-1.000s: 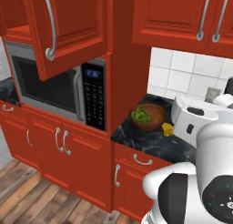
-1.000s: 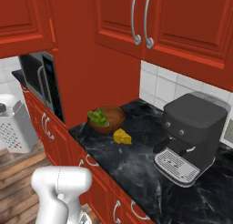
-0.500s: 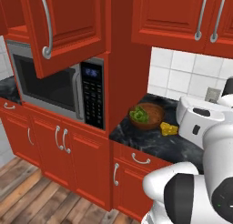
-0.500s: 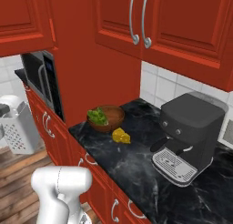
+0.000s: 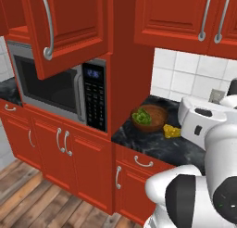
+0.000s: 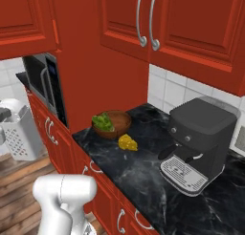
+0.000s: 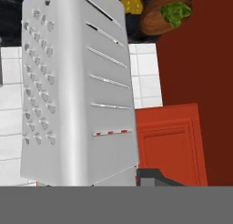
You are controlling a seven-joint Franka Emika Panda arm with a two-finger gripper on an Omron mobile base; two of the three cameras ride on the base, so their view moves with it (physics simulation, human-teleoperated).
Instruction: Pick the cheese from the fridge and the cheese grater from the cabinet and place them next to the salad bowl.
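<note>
Gripper (image 7: 91, 184) pinching silvery box cheese grater (image 7: 75, 91).
Beyond its tapered, dotted and slotted faces: yellow cheese (image 7: 132, 3) wedge beside round brown salad bowl (image 7: 164, 18).

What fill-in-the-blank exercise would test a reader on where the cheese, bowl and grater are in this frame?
1. The cheese lies on the black counter beside the ____ bowl.
2. The bowl holds ____ leaves.
3. The end effector is shut on the ____, which looms large in the hand view.
4. In the right base view, the dark machine to the right of the cheese is a ____ maker.

Missing words: brown; green; cheese grater; coffee
</note>
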